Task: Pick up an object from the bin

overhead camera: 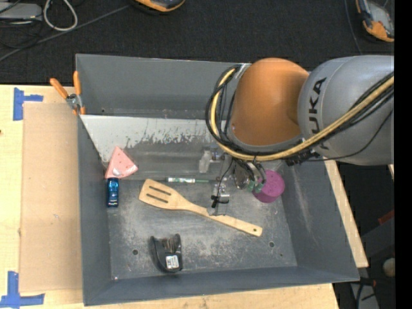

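**Gripper low over the wooden spatula at mid-bin**

The gripper (219, 198) is seen low in the grey metal bin (312, 237), a little right of its middle. It is carried under the arm's orange wrist cover (267, 102), around which dark and yellow cables are looped. Whether the tool is spread or pressed together cannot be told, as its tip is small and partly hidden by the wrist. Nothing can be made out as pinched in it.

Directly below the tip, the handle of a wooden slotted spatula (193, 207) is found. The spatula is laid flat on the bin floor, with its blade turned to the left and its handle run down to the right. Whether the handle is touched by the tip cannot be judged.

Just beside the gripper on the right, a magenta round thing (270, 185) is seen, partly covered by the wrist. A thin green stick (183, 181) is laid level just above the spatula's blade, with its right end close to the gripper.

The rest is spread well apart. A pink triangular piece (120, 164) is set against the left wall. A small blue toy car (113, 192) is placed just below it. A black device with a white label (167, 253) is laid near the front wall.
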